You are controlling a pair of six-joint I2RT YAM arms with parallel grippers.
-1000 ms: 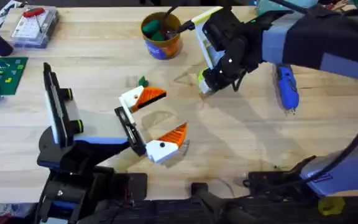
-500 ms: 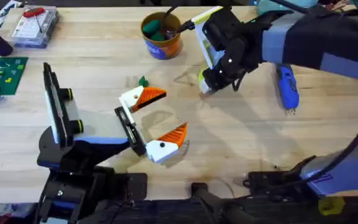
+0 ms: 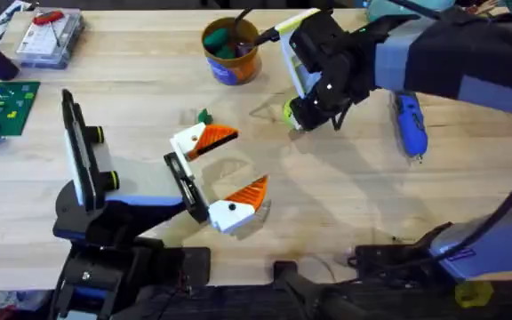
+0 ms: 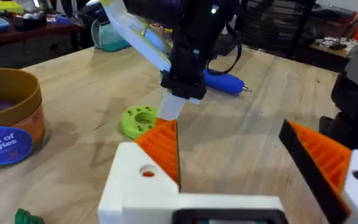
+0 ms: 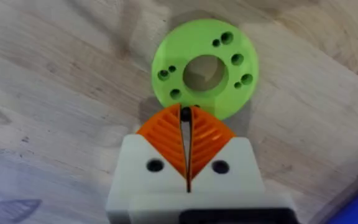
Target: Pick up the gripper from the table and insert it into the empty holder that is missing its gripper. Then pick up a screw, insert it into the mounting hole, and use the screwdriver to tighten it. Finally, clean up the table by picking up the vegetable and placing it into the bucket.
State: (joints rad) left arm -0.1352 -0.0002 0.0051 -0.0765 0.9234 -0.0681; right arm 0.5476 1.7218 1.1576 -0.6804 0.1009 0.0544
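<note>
Right arm reaches from its base at the lower right across the table toward the middle, wrist bent down, right gripper pointing at the tabletop. Its orange pads are pressed together, with something small and dark pinched at the very tips; too small to identify. Directly past the fingertips lies a green disc with a central hole and several small holes around it, flat on the wooden table. In the left wrist view the right gripper comes down just at the disc.

Left arm is low near its base; the left gripper lies level over the table, its white-and-orange fingers spread wide, nothing between them.

Screwdriver: flat on the table, beyond the right gripper on the side away from the left arm, partly under the right forearm, untouched.

Bucket: upright, near the right gripper, on its far side toward the table's back edge; green things sit inside. A small green piece lies just beyond the left gripper's far finger.
</note>
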